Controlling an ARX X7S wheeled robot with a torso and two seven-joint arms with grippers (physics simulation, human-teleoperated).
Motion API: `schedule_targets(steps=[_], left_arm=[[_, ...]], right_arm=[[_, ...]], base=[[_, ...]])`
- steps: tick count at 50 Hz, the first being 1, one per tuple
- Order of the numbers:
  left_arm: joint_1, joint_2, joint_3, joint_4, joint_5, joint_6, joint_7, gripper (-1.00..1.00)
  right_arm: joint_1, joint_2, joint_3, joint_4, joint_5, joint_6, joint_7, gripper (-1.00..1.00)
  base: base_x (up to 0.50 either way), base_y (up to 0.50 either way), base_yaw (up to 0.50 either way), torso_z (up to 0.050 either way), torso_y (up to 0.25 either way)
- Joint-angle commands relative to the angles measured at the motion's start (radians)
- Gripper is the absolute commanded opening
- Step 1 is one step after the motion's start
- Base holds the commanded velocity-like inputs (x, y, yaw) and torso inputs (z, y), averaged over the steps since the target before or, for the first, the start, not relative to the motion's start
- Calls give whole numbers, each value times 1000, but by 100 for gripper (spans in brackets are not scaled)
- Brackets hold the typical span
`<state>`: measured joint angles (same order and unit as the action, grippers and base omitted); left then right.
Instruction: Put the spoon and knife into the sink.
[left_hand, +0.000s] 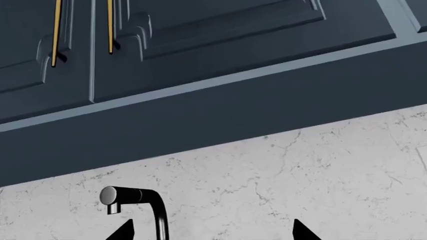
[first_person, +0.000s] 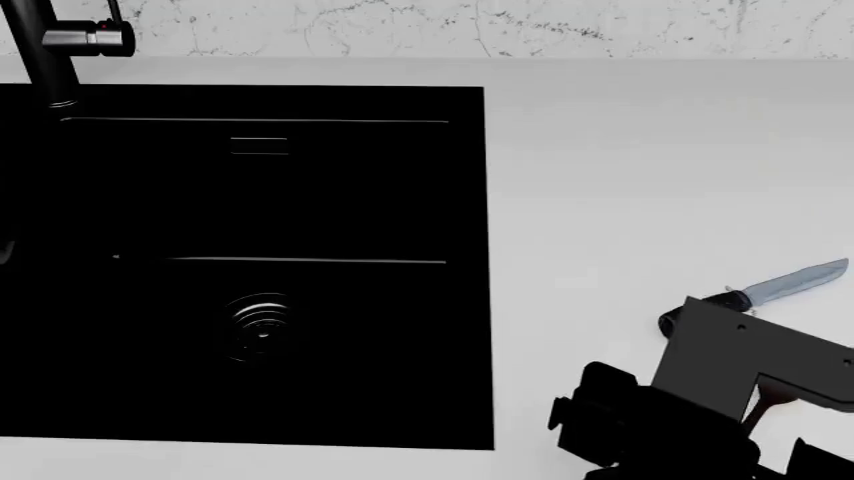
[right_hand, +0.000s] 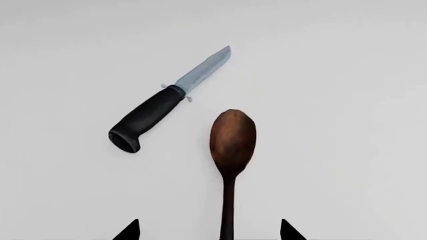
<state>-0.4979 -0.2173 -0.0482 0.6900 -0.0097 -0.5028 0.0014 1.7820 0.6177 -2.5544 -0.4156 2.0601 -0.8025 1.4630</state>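
Both right gripper tips spread, apparently ungrasping, straddling the spoon beside the knife.

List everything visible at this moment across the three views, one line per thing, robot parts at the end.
knife: 1, black handle with silver-grey blade, flat on the white counter right of the sink, beside the spoon, apart from it
spoon: 1, reddish-brown, flat on the counter, handle running back between the right pincer's tips
sink: 1, black basin set in the counter, nothing seen inside
drain: 1, ribbed metal, on the sink floor
faucet: 1, dark, at the sink's back left corner
counter: 1, white
cabinet doors: dark blue, above the marbled wall
cabinet handles: 2, gold
right pincer: black, open, above the spoon handle
left pincer: black, open, raised, facing the faucet
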Motion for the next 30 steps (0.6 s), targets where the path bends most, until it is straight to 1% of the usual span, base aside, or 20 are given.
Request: schedule_targets(steps=[1,30], left_arm=[[5,-6,-4,-20,-10,19,-5,100],[18,-16,3,-40,-21,44,-22,100]], right_arm=[[-20,-15,10,30,26,22,-16,100],[-70,-10,27,71,53,44,-48,100]], base=[[0,0,0,0,0],[1,0,0,0,0]])
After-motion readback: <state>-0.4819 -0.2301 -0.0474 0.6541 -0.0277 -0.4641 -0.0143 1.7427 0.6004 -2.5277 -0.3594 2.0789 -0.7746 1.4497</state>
